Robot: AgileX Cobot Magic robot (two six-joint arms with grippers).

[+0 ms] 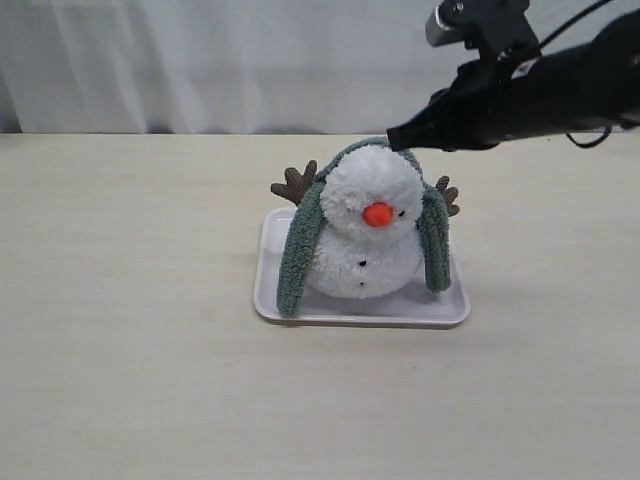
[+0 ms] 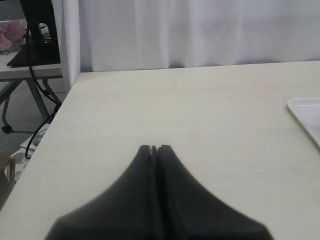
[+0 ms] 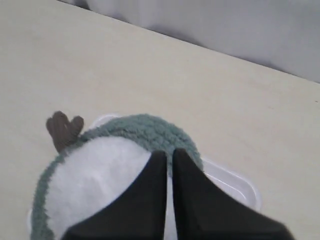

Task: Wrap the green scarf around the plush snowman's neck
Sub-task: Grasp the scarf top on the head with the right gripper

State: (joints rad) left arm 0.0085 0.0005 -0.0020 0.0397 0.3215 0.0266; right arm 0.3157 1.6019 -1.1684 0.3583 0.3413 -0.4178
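you're working with the green scarf (image 1: 296,260) arching over the crown of the plush snowman (image 1: 365,250), which is sitting upright on a white tray (image 1: 360,316) in the middle of the table (image 1: 130,380), with both scarf ends hanging down its sides to the tray floor. so the wrap is looking only partly done: the band is riding on the head, not in the neck (image 1: 338,232). as i'm judging it, you're wanting to ease that top loop back and down behind the head until it is settling into the crease, then be bringing the ends across the front under the orange nose. be going gently, since the toy is light and fluffy and is likely to be tipping or sliding on the tray if you're pushing rather than lifting, and be watching the brown twig arm (image 1: 293,185) so the fabric isn't snagging on it. your right gripper (image 1: 393,138) is reaching in from the right, its arm lying nearly level and its tip touching the scarf at the top of the head; its fingers are lying pressed almost together with only a thin slit between, and no fabric is showing in it. your left gripper (image 2: 154,148) is hanging out of the exterior view, well apart from the toy over bare table, fingers pressed together and carrying nothing.
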